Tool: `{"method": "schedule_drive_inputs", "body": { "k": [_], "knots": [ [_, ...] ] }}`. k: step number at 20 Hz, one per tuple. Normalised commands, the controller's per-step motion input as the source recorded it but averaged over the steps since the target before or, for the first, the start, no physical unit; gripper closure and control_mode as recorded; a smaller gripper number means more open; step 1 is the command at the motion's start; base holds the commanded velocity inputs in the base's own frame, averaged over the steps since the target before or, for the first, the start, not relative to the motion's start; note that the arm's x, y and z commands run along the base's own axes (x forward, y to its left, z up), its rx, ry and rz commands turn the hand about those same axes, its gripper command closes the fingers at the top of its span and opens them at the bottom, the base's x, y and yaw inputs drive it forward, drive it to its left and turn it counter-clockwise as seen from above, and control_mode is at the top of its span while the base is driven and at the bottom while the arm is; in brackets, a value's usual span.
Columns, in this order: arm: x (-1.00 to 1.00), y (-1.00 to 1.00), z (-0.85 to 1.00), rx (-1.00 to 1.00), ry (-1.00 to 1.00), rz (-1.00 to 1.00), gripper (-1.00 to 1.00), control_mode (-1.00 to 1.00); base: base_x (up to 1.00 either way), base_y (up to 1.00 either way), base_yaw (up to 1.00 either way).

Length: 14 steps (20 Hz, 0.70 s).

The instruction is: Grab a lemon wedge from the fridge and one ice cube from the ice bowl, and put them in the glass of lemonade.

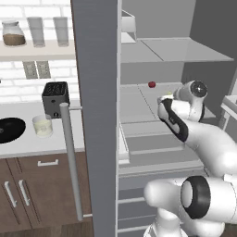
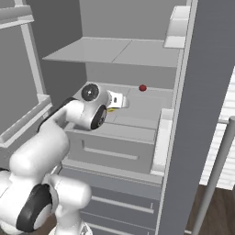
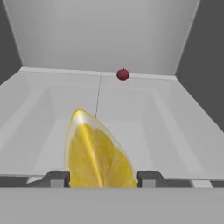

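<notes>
The grey fridge stands open, its door (image 1: 97,115) edge-on to me in the left base view. My gripper (image 3: 103,177) reaches in over the middle shelf (image 2: 147,103). The bright yellow lemon wedge (image 3: 98,153) stands between the two finger tips, which touch it on both sides, so the gripper is shut on it. A sliver of the lemon wedge (image 2: 111,110) shows under the hand. On the counter outside, the glass of lemonade (image 1: 42,126) stands beside the black ice bowl (image 1: 9,129). The ice cube is out of view.
A tiny dark red ball (image 3: 123,74) lies at the back of the shelf. Below it is a fridge drawer (image 2: 110,151), and a door bin (image 2: 161,137) sits to the right. A dark toaster (image 1: 55,97) stands behind the glass of lemonade. Two tall glasses (image 1: 36,31) stand on the wall shelf.
</notes>
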Motion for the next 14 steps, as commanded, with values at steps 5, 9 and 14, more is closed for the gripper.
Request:
{"method": "schedule_drive_inputs", "body": {
  "k": [5,9,14],
  "knots": [
    [-1.00,-0.21,0.52,0.01,0.06,0.02,1.00,-1.00,0.00,0.00,0.00],
    [-1.00,0.00,0.02,0.00,0.14,0.08,1.00,-1.00,0.00,0.00,0.00],
    [-1.00,0.21,-0.24,-0.09,0.07,0.15,1.00,-1.00,0.00,0.00,0.00]
  ]
}}
